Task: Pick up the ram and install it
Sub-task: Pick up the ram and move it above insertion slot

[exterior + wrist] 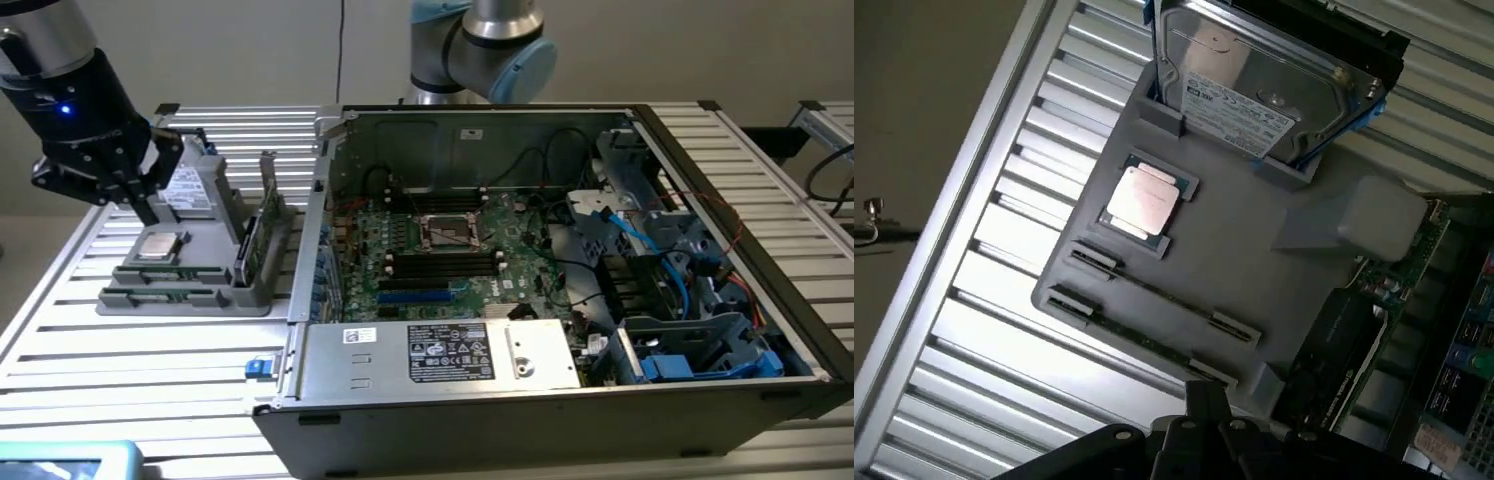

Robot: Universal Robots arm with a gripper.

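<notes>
One pincer (143, 212) closed | above tray (200, 300) | ram (1142, 338) along tray edge

Bright, even light from above. Hard glare on the slatted metal surface (994, 245) and on the shiny lid of the hard drive (1254, 65). Dimmer inside the computer case (441, 135), near right corner in shadow.

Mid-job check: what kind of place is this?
Probably a robot PC-assembly test bench: an open black desktop computer case with green motherboard, a grey plastic parts tray holding a silver hard drive, on a slatted aluminium table.
</notes>
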